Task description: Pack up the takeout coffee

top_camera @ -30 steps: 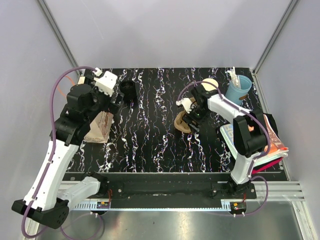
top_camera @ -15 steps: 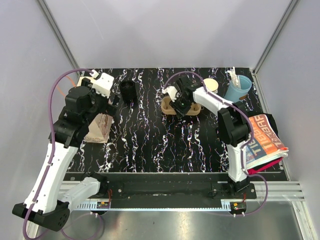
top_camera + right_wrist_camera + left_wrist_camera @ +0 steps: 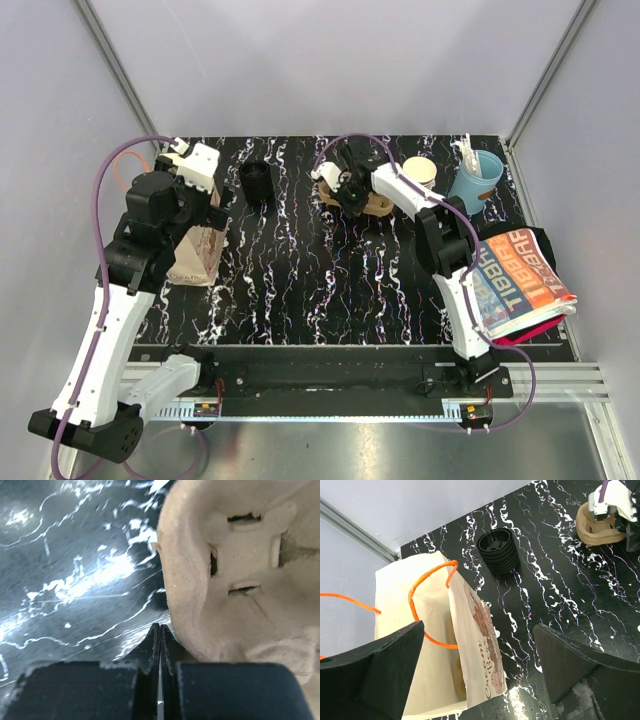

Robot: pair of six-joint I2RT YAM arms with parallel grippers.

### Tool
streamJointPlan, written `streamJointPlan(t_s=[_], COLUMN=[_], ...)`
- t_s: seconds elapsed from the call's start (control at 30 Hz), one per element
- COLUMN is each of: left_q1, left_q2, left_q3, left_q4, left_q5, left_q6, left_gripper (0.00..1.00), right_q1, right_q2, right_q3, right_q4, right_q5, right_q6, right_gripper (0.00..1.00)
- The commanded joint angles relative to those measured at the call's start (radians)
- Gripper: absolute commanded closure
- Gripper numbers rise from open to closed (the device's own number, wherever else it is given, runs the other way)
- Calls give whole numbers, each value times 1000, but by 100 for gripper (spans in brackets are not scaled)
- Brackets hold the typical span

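Evidently meant to nudge it, the right gripper (image 3: 159,639) sits just beside the moulded cup carrier (image 3: 235,580) with its fingers shut on nothing, though contact is unclear. The left gripper (image 3: 477,630) hangs wide open over the paper bag (image 3: 395,605). The lidless tan paper cup (image 3: 420,172) stands between the carrier and the light blue cup (image 3: 478,180). From above, the arm hides much of the carrier.

glossy marbled table (image 3: 300,280); rough matt pulp carrier (image 3: 190,580); paper bag (image 3: 395,615); ribbed plastic lids (image 3: 499,550).
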Motion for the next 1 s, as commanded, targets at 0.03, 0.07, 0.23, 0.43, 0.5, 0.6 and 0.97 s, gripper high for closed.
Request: streamJointPlan(t_s=[0.03,0.07,0.23,0.43,0.5,0.6,0.97], left_q1=[12,12,15,17,15,15,15], left_q2=[-9,-9,-17,-9,-8,-11,-15], left_q3=[-5,-5,-17,-12,-11,-14,-8], left_q4=[50,52,50,50,52,52,24], left_q5=[-21,-21,-21,-10,-6,-3,39], left_q6=[-17,-18,-15,-15,-20,-23,-17], left_gripper=[1,1,1,1,1,1,1], right_q1=[1,2,2,1,1,2,-63], right_q2=[48,66,70,-16,-36,-84,-371], right_q3=[165,186,254,165,147,133,44], right_q4=[-45,-54,-104,-91,-91,-76,30], right_q5=[23,25,14,-23,-25,-25,241], right_q6=[-80,-83,-82,-86,-85,-48,199], right_gripper=[100,100,0,0,0,0,4])
